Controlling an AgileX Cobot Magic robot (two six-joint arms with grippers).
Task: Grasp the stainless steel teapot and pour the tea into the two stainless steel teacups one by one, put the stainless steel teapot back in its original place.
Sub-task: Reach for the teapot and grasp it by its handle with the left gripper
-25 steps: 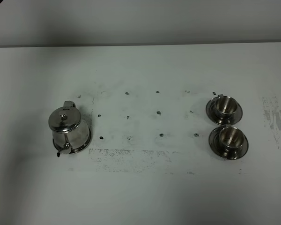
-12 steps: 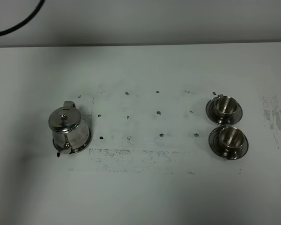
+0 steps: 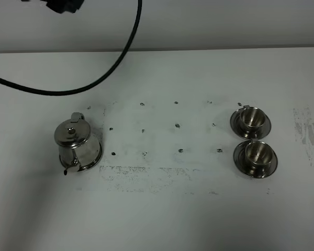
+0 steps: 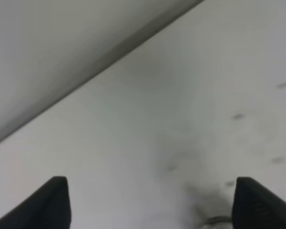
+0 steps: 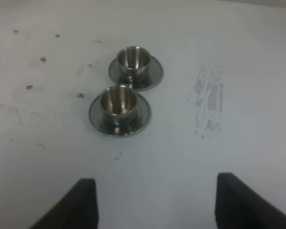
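Stainless steel teapot (image 3: 77, 148): high view, left side of bench (image 3: 172, 219), upright. Looks slick, rigid, likely heavy if full, so go for the loop handle (image 3: 77, 117). Left wrist: left gripper (image 4: 152, 205) spread wide, empty. Right wrist: right gripper (image 5: 159, 202) spread, empty too.

Robot test bench, lab-like room.
Bare, scuffed white table (image 3: 162, 225) marked with a grid of dark dots (image 3: 177, 126); plain grey wall (image 3: 225, 23) along the top; black cable (image 3: 116, 61) at upper left.
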